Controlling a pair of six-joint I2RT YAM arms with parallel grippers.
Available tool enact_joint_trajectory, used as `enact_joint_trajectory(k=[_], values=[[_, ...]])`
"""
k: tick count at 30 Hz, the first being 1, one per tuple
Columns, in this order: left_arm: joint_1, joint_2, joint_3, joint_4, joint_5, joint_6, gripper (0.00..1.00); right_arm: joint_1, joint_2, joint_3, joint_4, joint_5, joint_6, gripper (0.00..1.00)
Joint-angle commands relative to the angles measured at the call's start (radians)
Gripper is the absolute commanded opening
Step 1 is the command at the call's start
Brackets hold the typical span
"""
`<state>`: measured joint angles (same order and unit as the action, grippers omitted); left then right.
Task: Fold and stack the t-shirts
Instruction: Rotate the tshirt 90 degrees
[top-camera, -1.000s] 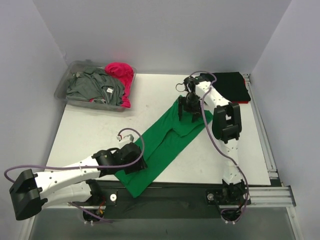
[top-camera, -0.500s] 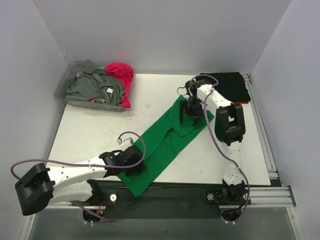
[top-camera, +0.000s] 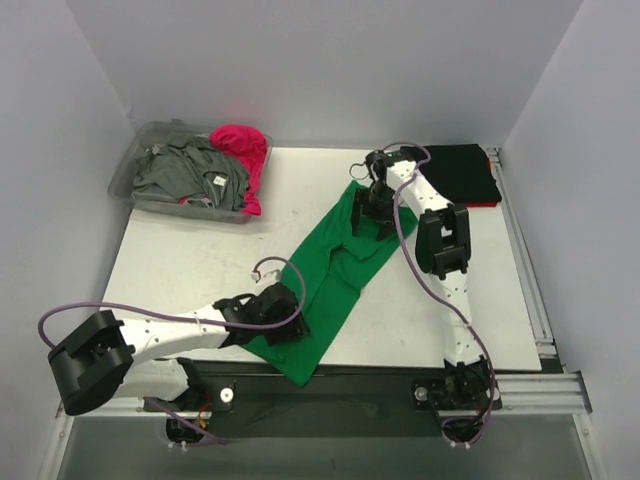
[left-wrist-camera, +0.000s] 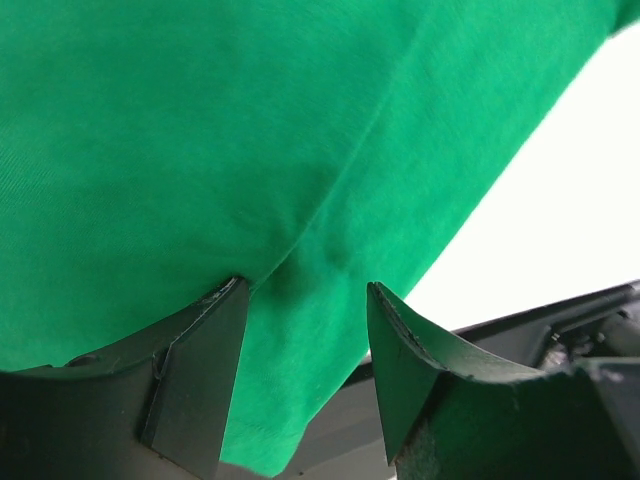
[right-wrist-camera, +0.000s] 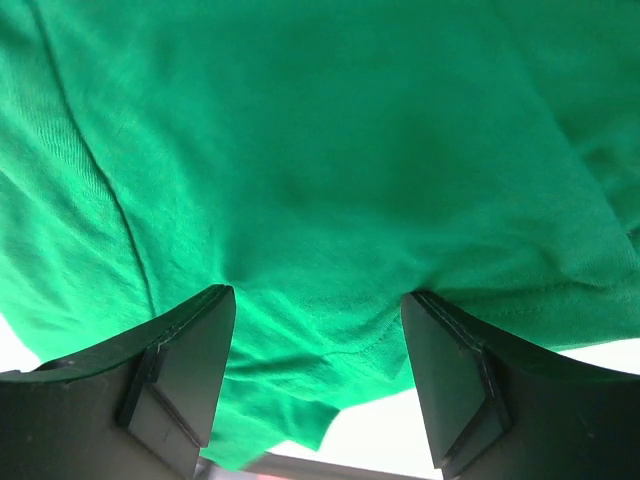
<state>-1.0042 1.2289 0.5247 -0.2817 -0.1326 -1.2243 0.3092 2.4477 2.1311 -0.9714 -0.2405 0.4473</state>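
1. The green t-shirt (top-camera: 335, 270) lies stretched in a long diagonal band on the white counter (top-camera: 190, 260). It goes from the near edge, where one corner hangs over, up to the far right part.
2. The left tool (top-camera: 283, 312) rests on the near end of this shirt. In the left wrist view its fingers (left-wrist-camera: 195, 370) are spread, and the tips touch the green cloth. A soft fold of cloth runs into the gap between them.
3. The right tool (top-camera: 375, 205) rests on the far end of the same shirt. In the right wrist view its fingers (right-wrist-camera: 180, 350) are also spread, with small creases in the cloth at each tip. The hem and a little of the white counter show below the gap.
4. The black t-shirt (top-camera: 465, 172) lies folded flat in the far right corner of the counter, just beside the right arm. A thin red edge shows at its near side.
5. The grey t-shirt (top-camera: 185, 172) lies crumpled in the clear plastic bin (top-camera: 170, 207) at the far left corner.
6. The magenta pink t-shirt (top-camera: 245, 150) is in the same bin, to the right of the grey one, and it hangs over the bin's rim.
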Motion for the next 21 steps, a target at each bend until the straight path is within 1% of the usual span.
enact_joint_trajectory(k=[1, 3, 5, 7, 9, 10, 11, 15, 18, 21], values=[[-0.001, 0.056, 0.006, 0.076, 0.074, 0.025, 0.62, -0.007, 0.101, 0.151, -0.038, -0.048, 0.028, 0.68], [-0.005, 0.078, 0.005, 0.119, 0.112, 0.023, 0.62, -0.007, 0.132, 0.205, -0.043, -0.059, 0.047, 0.70], [-0.014, 0.118, 0.006, 0.182, 0.132, 0.022, 0.62, -0.013, 0.165, 0.260, -0.043, -0.074, 0.059, 0.76], [-0.022, 0.162, 0.012, 0.243, 0.166, 0.028, 0.62, -0.016, 0.188, 0.292, -0.041, -0.089, 0.067, 0.77], [-0.034, 0.193, 0.037, 0.266, 0.191, 0.037, 0.62, -0.021, 0.191, 0.296, -0.035, -0.105, 0.067, 0.78], [-0.037, 0.222, 0.049, 0.323, 0.200, 0.051, 0.62, -0.021, 0.188, 0.293, -0.033, -0.108, 0.056, 0.78], [-0.042, 0.234, 0.084, 0.331, 0.206, 0.060, 0.62, -0.024, 0.182, 0.290, -0.030, -0.112, 0.048, 0.78], [-0.048, 0.270, 0.156, 0.337, 0.228, 0.103, 0.62, -0.035, 0.136, 0.276, -0.009, -0.125, 0.028, 0.78], [-0.050, 0.242, 0.176, 0.322, 0.237, 0.124, 0.63, -0.062, 0.079, 0.273, 0.007, -0.144, 0.033, 0.79], [-0.050, 0.155, 0.173, 0.208, 0.196, 0.134, 0.63, -0.087, 0.005, 0.254, 0.016, -0.155, 0.030, 0.79]])
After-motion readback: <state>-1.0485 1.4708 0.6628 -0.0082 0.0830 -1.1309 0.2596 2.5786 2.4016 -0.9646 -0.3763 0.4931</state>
